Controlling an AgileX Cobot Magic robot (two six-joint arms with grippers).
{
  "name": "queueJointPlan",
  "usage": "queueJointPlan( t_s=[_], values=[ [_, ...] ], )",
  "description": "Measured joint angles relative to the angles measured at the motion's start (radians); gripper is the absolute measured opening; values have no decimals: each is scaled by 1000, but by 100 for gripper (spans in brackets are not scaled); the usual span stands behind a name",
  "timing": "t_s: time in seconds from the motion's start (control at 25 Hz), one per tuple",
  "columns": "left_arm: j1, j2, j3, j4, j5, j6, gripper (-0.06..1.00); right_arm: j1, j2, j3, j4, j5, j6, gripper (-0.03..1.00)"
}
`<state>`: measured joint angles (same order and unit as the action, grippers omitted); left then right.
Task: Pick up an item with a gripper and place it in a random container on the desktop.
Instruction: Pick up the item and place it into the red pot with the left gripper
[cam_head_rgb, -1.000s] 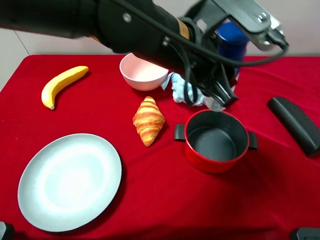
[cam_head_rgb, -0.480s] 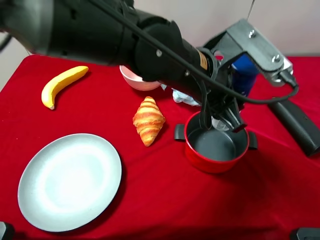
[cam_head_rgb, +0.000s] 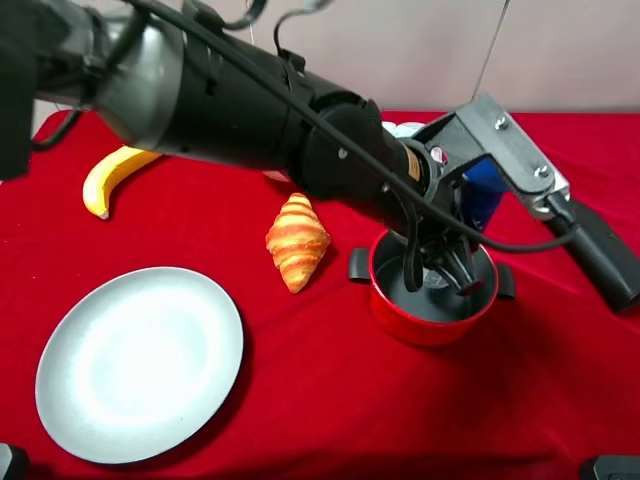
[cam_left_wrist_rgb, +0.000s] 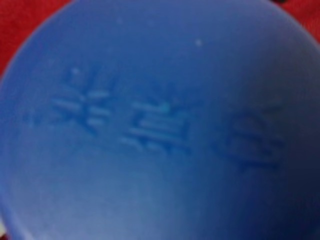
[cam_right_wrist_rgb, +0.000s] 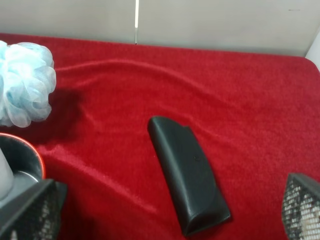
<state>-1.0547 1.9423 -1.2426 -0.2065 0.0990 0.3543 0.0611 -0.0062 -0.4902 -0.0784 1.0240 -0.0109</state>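
My left gripper, on a thick black arm reaching across from the left, is shut on the white spray can. The can's dark blue cap shows beside the wrist plate and fills the left wrist view. The can's lower end and the fingers are down inside the red pot, which stands on the red cloth right of the middle. The right wrist view shows the pot's rim with a sliver of the white can. My right gripper is open and empty, high over the cloth to the right of the pot.
A croissant lies left of the pot, a banana at the far left, and a grey-blue plate at the front left. A flat black bar lies right of the pot. A pale blue bath sponge sits behind the pot.
My left arm has carried the spray can from behind the pot towards the front and down. Its lower end now sits inside the pot.
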Motion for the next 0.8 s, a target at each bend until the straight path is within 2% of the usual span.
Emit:
queueJointPlan(
  t_s=[0.8],
  values=[
    [-1, 59, 1, 0, 27, 0, 50, 0, 0, 0, 1, 0, 0, 69]
  ],
)
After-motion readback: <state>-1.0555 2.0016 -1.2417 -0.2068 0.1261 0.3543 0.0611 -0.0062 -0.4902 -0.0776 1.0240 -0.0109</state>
